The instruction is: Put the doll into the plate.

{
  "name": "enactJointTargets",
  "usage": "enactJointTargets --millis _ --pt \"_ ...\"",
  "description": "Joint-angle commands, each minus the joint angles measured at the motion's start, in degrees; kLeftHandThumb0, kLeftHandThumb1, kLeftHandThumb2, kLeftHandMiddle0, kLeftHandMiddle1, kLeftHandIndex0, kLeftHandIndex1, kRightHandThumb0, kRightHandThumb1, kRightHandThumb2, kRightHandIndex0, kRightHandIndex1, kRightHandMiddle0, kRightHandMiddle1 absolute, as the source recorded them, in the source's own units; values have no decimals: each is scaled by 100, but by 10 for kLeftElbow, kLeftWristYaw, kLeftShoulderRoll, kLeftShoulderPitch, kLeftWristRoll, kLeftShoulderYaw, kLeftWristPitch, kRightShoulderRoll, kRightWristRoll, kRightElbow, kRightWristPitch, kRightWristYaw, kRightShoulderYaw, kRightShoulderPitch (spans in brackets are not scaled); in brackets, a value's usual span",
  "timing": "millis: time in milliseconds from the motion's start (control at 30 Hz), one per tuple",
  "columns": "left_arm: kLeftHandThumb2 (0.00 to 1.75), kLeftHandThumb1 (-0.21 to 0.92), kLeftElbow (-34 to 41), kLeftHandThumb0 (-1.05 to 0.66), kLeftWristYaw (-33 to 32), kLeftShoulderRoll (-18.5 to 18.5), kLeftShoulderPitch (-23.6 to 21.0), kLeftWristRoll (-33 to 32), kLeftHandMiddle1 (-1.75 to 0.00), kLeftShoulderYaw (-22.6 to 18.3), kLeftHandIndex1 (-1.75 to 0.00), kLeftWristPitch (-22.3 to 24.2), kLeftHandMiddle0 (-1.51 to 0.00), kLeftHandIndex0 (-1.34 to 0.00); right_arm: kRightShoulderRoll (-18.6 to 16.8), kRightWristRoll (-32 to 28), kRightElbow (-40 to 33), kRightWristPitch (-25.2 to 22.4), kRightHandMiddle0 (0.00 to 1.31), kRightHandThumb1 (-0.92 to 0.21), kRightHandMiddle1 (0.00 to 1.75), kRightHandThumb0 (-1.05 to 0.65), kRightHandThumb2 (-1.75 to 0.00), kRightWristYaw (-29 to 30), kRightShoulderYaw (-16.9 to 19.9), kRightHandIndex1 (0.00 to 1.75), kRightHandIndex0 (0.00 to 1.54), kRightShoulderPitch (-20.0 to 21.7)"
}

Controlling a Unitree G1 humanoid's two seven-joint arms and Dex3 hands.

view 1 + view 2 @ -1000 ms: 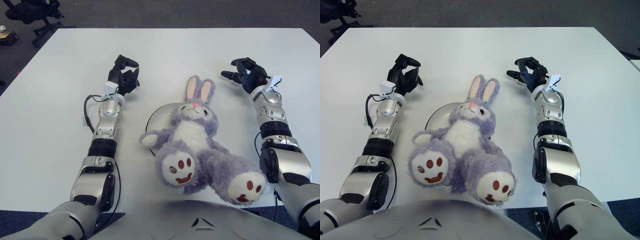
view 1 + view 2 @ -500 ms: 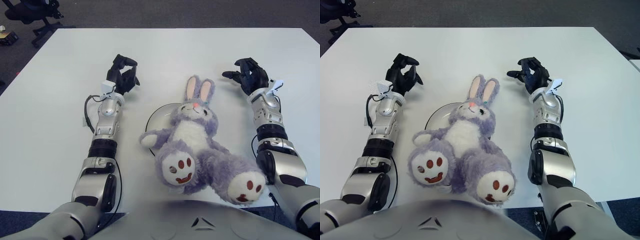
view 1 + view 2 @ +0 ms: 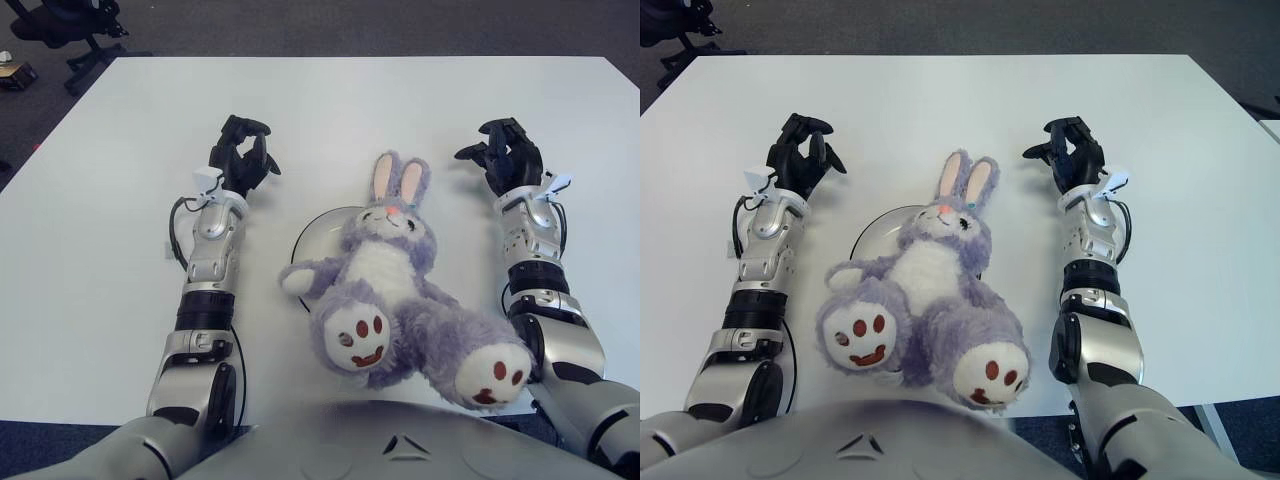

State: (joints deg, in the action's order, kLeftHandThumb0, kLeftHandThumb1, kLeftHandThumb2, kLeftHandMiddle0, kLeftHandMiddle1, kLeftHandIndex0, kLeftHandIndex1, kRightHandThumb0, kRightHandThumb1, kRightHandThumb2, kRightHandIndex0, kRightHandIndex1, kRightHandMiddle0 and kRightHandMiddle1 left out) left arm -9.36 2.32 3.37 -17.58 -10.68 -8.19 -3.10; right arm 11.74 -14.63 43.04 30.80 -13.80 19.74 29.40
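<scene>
From my seat I see the doll (image 3: 395, 285), a lilac plush rabbit with a white belly and pink-lined ears, lying on its back across the plate (image 3: 312, 236); its head and torso cover most of the dish, and only the plate's left rim shows as a pale arc beside the rabbit's outstretched arm; the ears point away from me, towards the far side of the table (image 3: 360, 100); the two big feet, with their dark red paw prints, hang over the near edge of the plate and reach towards the near edge of the table, just above the robot's chest.

My left hand (image 3: 240, 157) shows to the left of the doll, level with its ears and well apart from it; its black fingers (image 3: 256, 128) are loosely curled inward and hold nothing; I cannot tell whether the hand touches the tabletop. The left forearm runs back towards me along the plate's left side, clear of the rim.

My right hand (image 3: 507, 155) shows on the other side, to the right of the ears and likewise apart from the plush; its fingers (image 3: 468, 153) are half bent, relaxed, with one tip reaching out towards the doll's side, and they grip nothing.

Beyond the table's far left corner, an office chair base (image 3: 70, 30) stands on the dark floor.
</scene>
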Motion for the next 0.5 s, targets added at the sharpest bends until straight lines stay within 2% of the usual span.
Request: enactJointTargets --millis 0,467 --pt "72 77 14 -37 -2 -2 4 -6 -175 -6 -175 10 -85 -29 -6 10 23 58 36 -79 166 -37 -62 9 1 172 69 5" --pt "71 78 36 -36 -4 -4 10 -3 -175 -10 -175 28 -82 -29 -12 27 70 161 31 -76 174 -37 -72 41 -2 175 74 20"
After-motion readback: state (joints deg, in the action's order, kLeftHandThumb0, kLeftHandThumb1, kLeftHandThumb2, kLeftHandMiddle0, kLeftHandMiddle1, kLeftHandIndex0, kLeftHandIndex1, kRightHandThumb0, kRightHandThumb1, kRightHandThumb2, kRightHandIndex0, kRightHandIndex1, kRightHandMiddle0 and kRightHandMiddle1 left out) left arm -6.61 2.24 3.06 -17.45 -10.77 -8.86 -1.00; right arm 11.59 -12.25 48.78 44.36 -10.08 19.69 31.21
